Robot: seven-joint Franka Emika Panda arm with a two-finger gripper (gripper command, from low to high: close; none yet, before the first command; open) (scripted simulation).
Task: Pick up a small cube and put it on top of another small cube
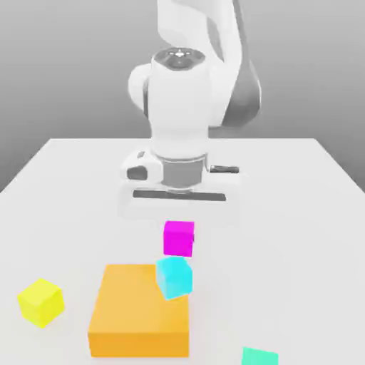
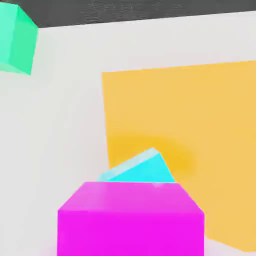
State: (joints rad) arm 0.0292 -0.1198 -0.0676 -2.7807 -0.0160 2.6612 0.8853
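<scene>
Magenta plain cube [image 2: 131, 232], right up close in the hand view, is gripped in the closed end effector [image 1: 179, 239], with the cyan plain cube [image 1: 174, 276] (tilted, no less) near the flat orange block [image 1: 141, 306]!

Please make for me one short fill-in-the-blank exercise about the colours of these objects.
1. In the hand view, the magenta cube partly hides a smaller-looking cube coloured ____.
2. The large flat block is coloured ____.
3. Nearest the exterior view's left edge sits a cube coloured ____.
4. The exterior view's bottom edge cuts off a cube coloured ____.

Missing words: cyan; orange; yellow; green
</scene>
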